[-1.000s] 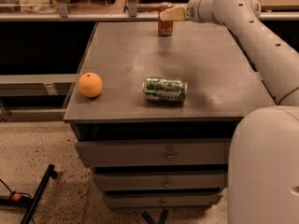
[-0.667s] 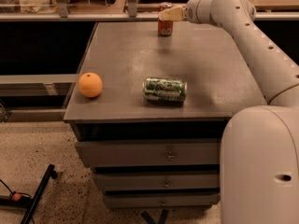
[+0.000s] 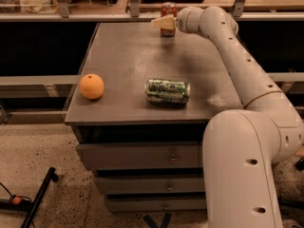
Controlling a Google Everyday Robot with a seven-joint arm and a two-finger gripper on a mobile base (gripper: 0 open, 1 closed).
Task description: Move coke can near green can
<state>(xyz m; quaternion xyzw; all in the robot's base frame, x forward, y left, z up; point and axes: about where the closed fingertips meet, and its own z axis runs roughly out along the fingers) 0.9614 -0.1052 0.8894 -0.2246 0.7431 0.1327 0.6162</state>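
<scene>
The coke can [image 3: 168,9], red with a silver top, stands upright at the far edge of the grey table [image 3: 128,56]. My gripper [image 3: 164,22] is at the coke can, reaching in from the right, and covers the can's middle. The green can [image 3: 167,90] lies on its side near the table's front edge, well apart from the coke can and the gripper.
An orange [image 3: 91,86] sits at the front left of the table. My white arm [image 3: 237,56] runs along the table's right side. Drawers [image 3: 142,156] are below the tabletop. A rail and a shelf run behind the table. A black stand leg [image 3: 40,196] lies on the floor at the left.
The arm has shifted slightly. The gripper stays at the coke can, which stands in the same place. The green can and the orange have not moved.
</scene>
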